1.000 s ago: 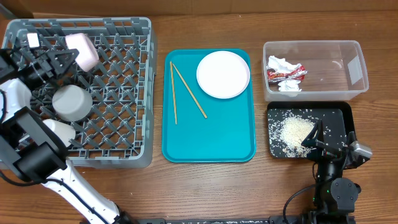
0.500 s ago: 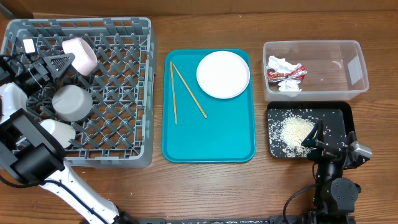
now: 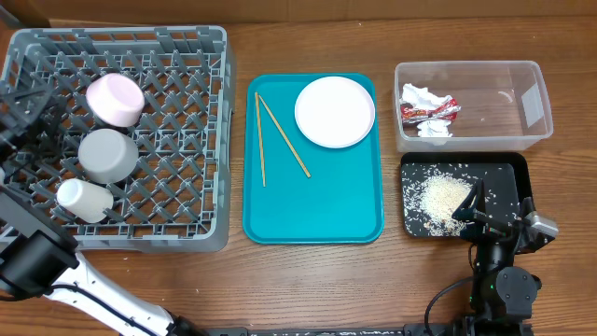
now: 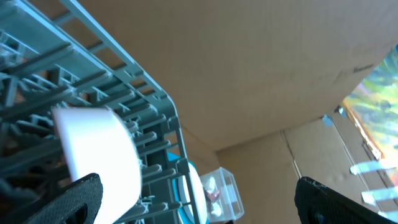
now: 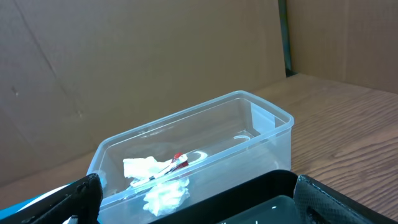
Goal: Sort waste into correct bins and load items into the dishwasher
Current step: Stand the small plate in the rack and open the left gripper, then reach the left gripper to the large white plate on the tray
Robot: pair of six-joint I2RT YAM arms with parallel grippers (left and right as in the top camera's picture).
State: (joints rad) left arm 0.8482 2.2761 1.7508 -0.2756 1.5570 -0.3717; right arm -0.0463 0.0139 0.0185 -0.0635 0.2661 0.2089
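The grey dishwasher rack (image 3: 177, 201) holds a pale pinkish-white round dish (image 3: 115, 98), an upturned greyish-white bowl (image 3: 105, 155) and a small white cup (image 3: 84, 199). My left gripper (image 3: 20, 117) is at the rack's left wall, open and empty. In the left wrist view the dish (image 4: 99, 149) sits beside one finger of the open left gripper (image 4: 199, 193). Two chopsticks (image 3: 280, 135) and a white plate (image 3: 335, 111) lie on the teal tray (image 3: 317, 205). The clear tub (image 3: 471, 105) holds the wrapper (image 3: 429, 111) and tissue (image 3: 434, 129). Rice (image 3: 444, 196) covers the black tray (image 3: 504, 173). My right gripper (image 3: 490, 217) is open over that tray's front edge.
In the right wrist view the clear tub (image 5: 193, 149) with wrapper (image 5: 177, 162) and tissue (image 5: 165, 193) lies just beyond the black tray (image 5: 261, 199), between the spread fingers of the right gripper (image 5: 199, 199). Brown cardboard walls stand behind the wooden table (image 3: 308, 280).
My left gripper has opened and let go of the pale dish, which now rests in the rack. The left arm has drawn back toward the rack's left edge. The right arm has not moved.
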